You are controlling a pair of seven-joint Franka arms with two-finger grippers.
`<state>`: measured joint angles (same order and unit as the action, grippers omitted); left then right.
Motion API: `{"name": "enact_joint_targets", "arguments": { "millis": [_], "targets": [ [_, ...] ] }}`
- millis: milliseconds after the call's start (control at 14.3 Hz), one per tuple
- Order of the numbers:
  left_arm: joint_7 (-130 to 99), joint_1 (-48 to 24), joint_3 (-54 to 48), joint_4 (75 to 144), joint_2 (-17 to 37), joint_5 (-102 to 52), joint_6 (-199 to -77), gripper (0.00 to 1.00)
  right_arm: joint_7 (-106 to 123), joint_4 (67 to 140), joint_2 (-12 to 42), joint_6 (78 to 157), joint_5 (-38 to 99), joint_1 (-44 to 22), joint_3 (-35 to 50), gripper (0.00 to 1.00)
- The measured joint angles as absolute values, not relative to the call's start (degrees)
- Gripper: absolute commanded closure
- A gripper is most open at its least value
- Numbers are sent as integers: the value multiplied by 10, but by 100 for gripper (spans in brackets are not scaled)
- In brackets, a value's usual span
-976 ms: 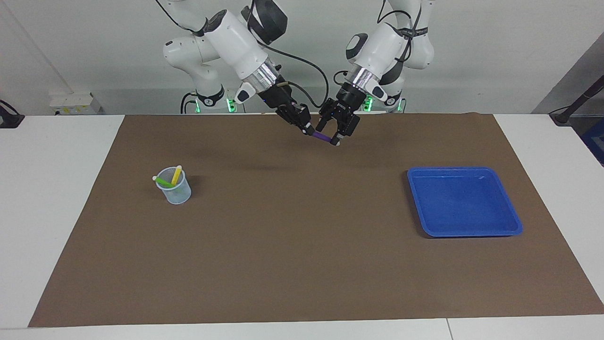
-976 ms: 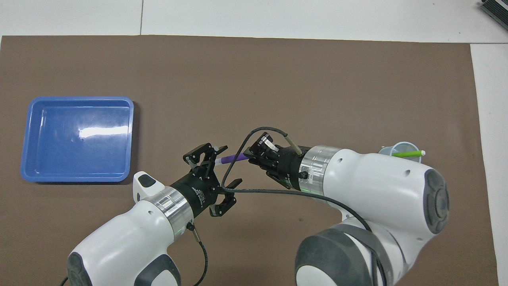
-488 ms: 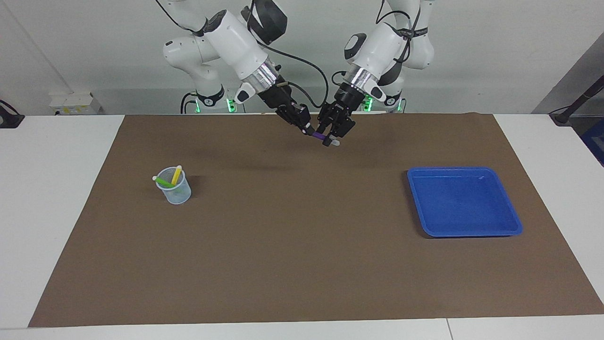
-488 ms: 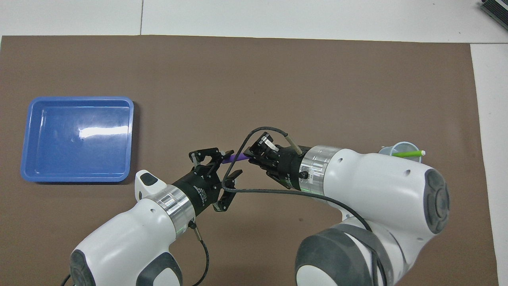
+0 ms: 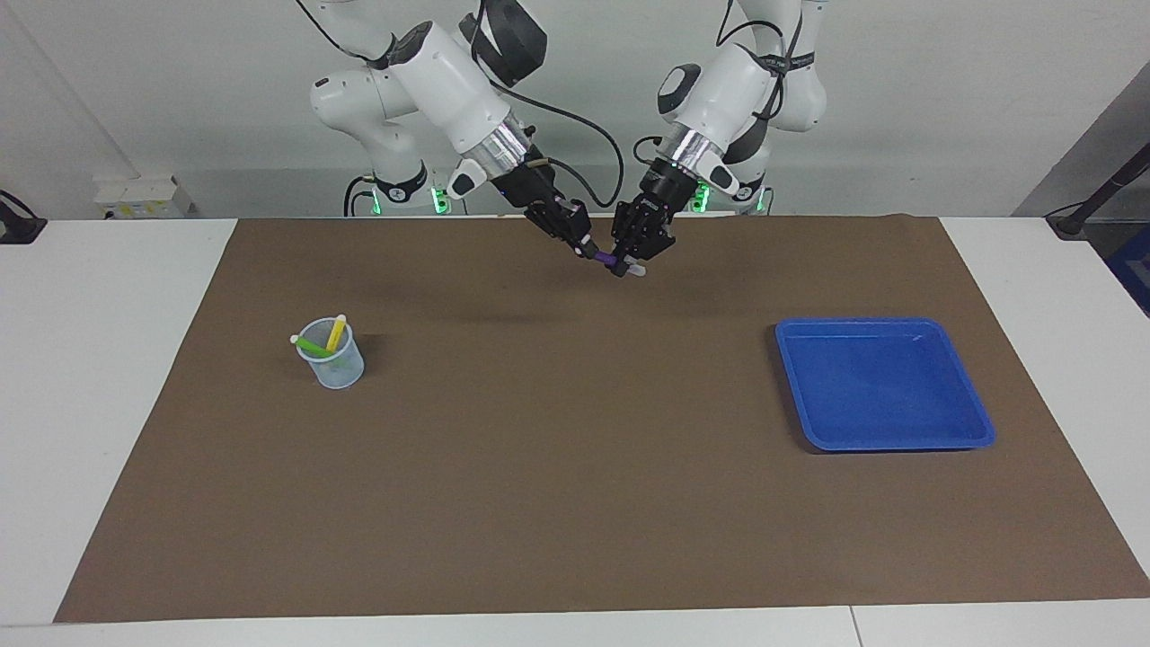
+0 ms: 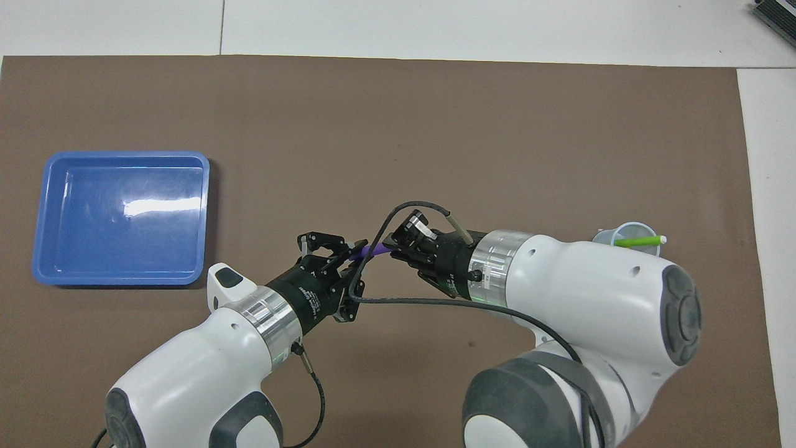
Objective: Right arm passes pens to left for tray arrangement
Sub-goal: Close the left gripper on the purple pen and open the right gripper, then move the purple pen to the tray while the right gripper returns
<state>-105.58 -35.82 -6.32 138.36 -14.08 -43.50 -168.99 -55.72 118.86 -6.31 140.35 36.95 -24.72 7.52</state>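
The purple pen (image 5: 602,259) (image 6: 374,251) hangs in the air between both grippers, over the mat close to the robots' edge of it. My right gripper (image 5: 585,245) (image 6: 393,244) is shut on one end of it. My left gripper (image 5: 624,264) (image 6: 352,254) is shut on the pen's whitish-tipped end. The green pen (image 5: 310,345) (image 6: 637,241) and the yellow pen (image 5: 336,332) stand in a pale cup (image 5: 334,368) toward the right arm's end of the table. The blue tray (image 5: 885,386) (image 6: 124,218) lies with nothing in it toward the left arm's end.
A brown mat (image 5: 575,467) covers most of the white table. In the overhead view the right arm's body hides most of the cup (image 6: 622,233). A black cable (image 6: 398,298) loops from the right wrist past the left gripper.
My left gripper has gone from open to shut, closing on the purple pen's tip end. My right gripper has kept its hold without moving.
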Motion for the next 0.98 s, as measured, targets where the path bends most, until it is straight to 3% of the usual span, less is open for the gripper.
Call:
{"name": "enact_joint_targets", "arguments": {
  "millis": [70, 139, 209, 279, 558, 976],
  "targets": [
    [-1051, -358, -63, 1384, -141, -435, -1690, 100, -557, 1189, -63, 1403, 370, -247, 75, 100],
    [-1045, -358, -63, 1383, -141, -435, -1690, 100, -557, 1189, -64, 1403, 370, -247, 75, 85],
    [-1043, -358, -63, 1383, -141, -435, -1690, 100, -558, 1190, -64, 1403, 372, -247, 75, 26],
    [-1041, -358, -63, 1383, -141, -435, -1690, 100, -558, 1191, -64, 1403, 380, -247, 74, 0],
    [-1036, -360, -70, 1383, -141, -435, -1681, 100, -557, 1188, -64, 1393, 395, -246, 71, 0],
    [-948, -352, -63, 1382, -141, -435, -1605, 100, -404, 1177, -70, 1221, 328, -185, 65, 0]
  ]
}}
